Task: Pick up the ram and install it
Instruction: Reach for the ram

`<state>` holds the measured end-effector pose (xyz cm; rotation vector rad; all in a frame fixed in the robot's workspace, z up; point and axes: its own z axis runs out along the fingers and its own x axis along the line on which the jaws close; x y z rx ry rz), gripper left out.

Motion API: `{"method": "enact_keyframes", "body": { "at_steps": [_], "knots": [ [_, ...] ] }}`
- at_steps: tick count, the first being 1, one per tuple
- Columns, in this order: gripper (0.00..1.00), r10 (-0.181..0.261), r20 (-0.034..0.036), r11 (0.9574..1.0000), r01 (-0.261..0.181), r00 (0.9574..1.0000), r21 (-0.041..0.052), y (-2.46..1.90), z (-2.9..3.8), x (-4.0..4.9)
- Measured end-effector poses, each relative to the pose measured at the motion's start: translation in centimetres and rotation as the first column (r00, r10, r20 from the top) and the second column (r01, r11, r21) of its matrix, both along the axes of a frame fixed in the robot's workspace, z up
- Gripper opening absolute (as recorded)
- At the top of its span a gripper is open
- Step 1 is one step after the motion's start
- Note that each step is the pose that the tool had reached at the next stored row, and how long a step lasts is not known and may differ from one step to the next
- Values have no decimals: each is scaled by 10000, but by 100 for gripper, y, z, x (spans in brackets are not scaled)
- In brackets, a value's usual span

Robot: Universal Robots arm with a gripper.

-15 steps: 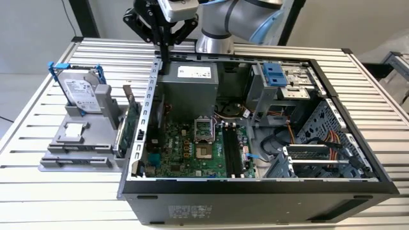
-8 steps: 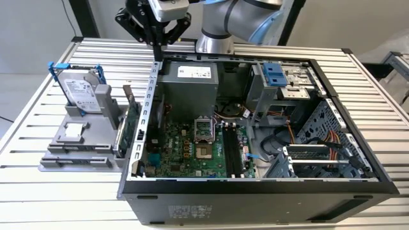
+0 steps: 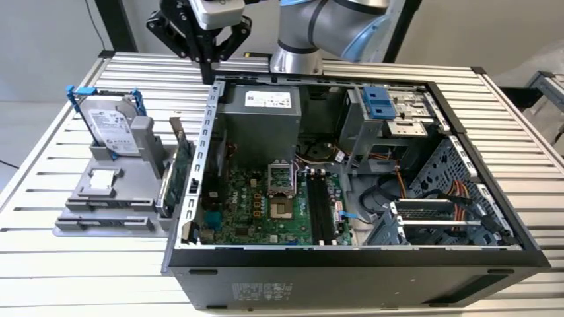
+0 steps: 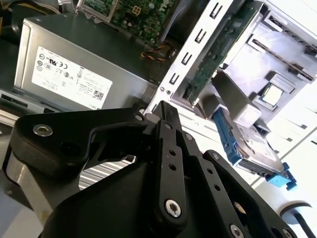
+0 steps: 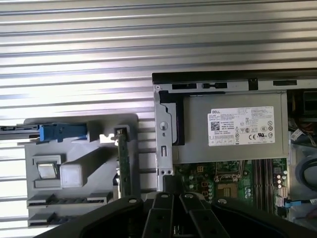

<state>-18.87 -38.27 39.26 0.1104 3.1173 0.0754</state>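
While the gripper (image 3: 208, 76) hangs over the slatted table (image 3: 62, 264) behind the far corner of the open computer case (image 3: 352, 264), on the exterior view's left, its fingers are pressed together with nothing between them. It is well apart from the gray holder (image 3: 66, 228), which stands outside the case on that same side. A hard drive (image 3: 113, 129) and a green expansion card (image 3: 179, 175) stand upright in the holder. What looks to be the ram (image 3: 105, 205) is a thin dark strip in one of the holder's low rails, though this is not certain.

In the second wrist view, the black fingers (image 4: 171, 144) meet tip to tip, empty, above the case's edge by the power supply (image 4: 74, 69).

In the first wrist view, the dark strip (image 5: 69, 200) lies in the holder's rail, beside the card's edge (image 5: 122, 163).
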Motion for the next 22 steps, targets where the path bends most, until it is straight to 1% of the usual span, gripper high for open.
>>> {"method": "enact_keyframes", "body": {
  "at_steps": [22],
  "knots": [
    [0,0,-1,10000,0,10000,-1,0,0,-359]
  ]
}}
